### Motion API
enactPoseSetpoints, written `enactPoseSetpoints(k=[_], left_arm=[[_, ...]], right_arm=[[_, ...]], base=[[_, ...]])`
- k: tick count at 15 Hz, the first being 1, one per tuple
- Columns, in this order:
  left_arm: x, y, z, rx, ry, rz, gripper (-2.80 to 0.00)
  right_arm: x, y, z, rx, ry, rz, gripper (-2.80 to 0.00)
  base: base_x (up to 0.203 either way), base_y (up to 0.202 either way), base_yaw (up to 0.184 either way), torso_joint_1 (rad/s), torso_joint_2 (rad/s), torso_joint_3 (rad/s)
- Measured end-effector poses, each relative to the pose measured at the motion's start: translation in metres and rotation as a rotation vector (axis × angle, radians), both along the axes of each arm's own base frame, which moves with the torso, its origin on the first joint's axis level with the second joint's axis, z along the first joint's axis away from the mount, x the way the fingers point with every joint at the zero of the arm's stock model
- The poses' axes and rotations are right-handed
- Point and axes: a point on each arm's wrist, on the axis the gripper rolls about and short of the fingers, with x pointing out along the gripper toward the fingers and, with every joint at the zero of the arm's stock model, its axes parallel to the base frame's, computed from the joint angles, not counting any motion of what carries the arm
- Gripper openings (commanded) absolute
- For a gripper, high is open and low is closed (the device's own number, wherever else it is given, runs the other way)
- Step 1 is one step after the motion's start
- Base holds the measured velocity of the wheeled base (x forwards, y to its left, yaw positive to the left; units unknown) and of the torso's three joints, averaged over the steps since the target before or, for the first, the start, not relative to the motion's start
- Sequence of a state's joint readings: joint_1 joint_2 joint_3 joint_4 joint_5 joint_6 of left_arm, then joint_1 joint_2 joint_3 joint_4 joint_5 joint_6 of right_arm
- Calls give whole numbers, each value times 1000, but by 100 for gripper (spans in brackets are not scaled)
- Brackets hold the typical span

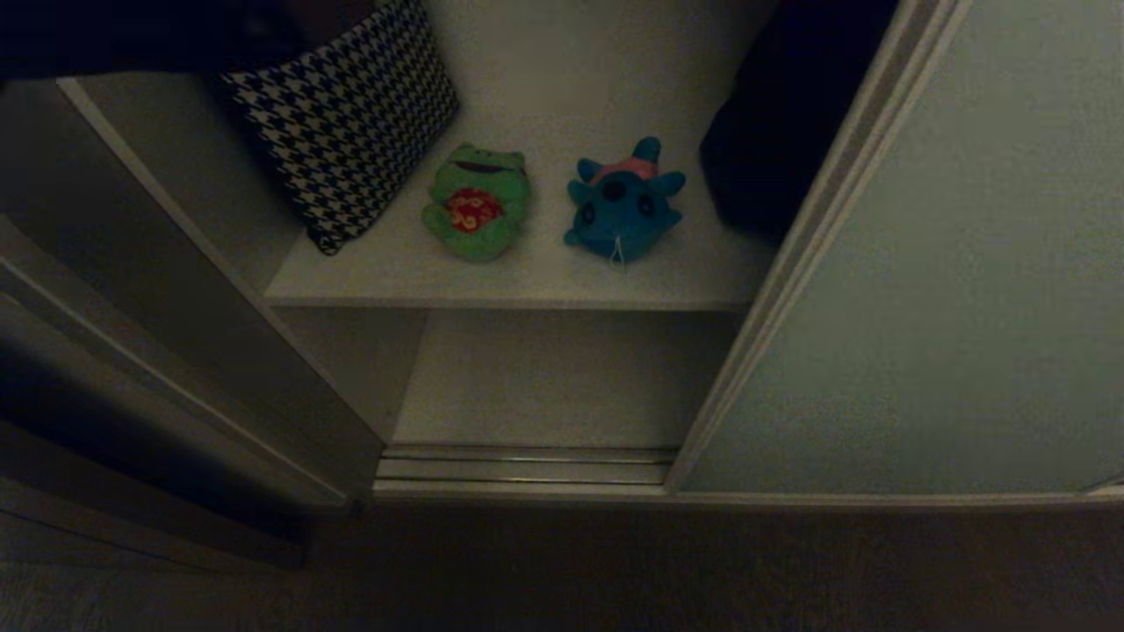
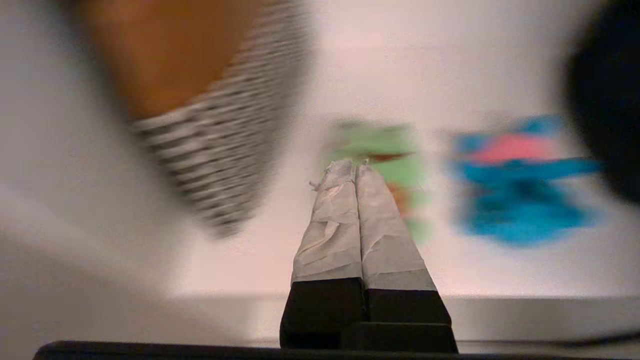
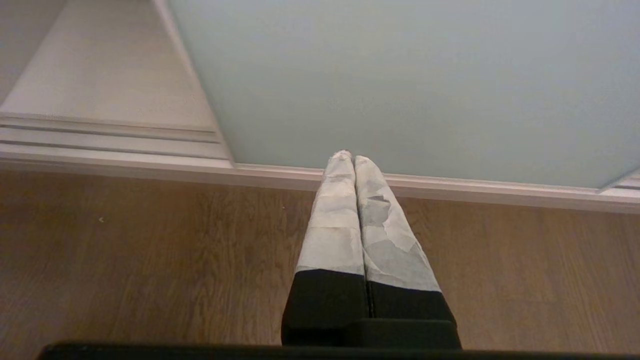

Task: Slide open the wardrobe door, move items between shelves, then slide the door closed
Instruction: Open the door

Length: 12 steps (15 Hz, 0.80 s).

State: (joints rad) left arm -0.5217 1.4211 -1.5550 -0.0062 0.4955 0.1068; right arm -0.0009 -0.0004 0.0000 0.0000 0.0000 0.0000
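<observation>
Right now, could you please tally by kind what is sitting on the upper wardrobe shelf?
Plush toys: 2, green frog and blue creature
Houndstooth cushion: 1
Dark bag: 1
Total: 4

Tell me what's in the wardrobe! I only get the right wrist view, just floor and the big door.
Observer: A green frog and a blue creature sit side by side on the upper shelf, not touching each other.
Operator: Is anything else up there?
Observer: A houndstooth cushion leans at the frog's left, and a dark bag stands at the blue creature's right.
Operator: Is the other pincer grabbing a toy?
Observer: No. The left pincer is shut and empty, pointing toward the frog.
</observation>
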Motion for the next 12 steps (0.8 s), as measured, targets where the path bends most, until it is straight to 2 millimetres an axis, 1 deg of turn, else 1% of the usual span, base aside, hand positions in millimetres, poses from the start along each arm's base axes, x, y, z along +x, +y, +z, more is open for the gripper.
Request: enactPoseSetpoints(k=[2, 4, 5, 7, 8, 10, 11, 12], left_arm=[[-13, 32, -9, 11, 11, 53, -280], [-34, 62, -21, 26, 26, 103, -280], [-48, 75, -29, 31, 33, 120, -280], [-84, 95, -47, 40, 47, 150, -280], [-105, 100, -61, 42, 62, 151, -280], [-144, 102, -99, 40, 100, 134, -280], [-161, 102, -121, 39, 118, 120, -280], [-177, 100, -148, 38, 146, 102, -280]], right_arm=[[0, 0, 0, 0, 0, 1, -280], [0, 0, 0, 0, 0, 1, -280], [0, 0, 0, 0, 0, 1, -280], [0, 0, 0, 0, 0, 1, -280], [0, 0, 0, 0, 0, 1, -280], [0, 0, 0, 0, 0, 0, -280], [0, 0, 0, 0, 0, 0, -280], [0, 0, 0, 0, 0, 0, -280]], base=[[0, 0, 0, 0, 0, 0], [0, 0, 0, 0, 0, 0], [0, 0, 0, 0, 0, 0], [0, 0, 0, 0, 0, 0], [0, 0, 0, 0, 0, 0], [0, 0, 0, 0, 0, 0], [0, 0, 0, 0, 0, 0], [0, 0, 0, 0, 0, 0]])
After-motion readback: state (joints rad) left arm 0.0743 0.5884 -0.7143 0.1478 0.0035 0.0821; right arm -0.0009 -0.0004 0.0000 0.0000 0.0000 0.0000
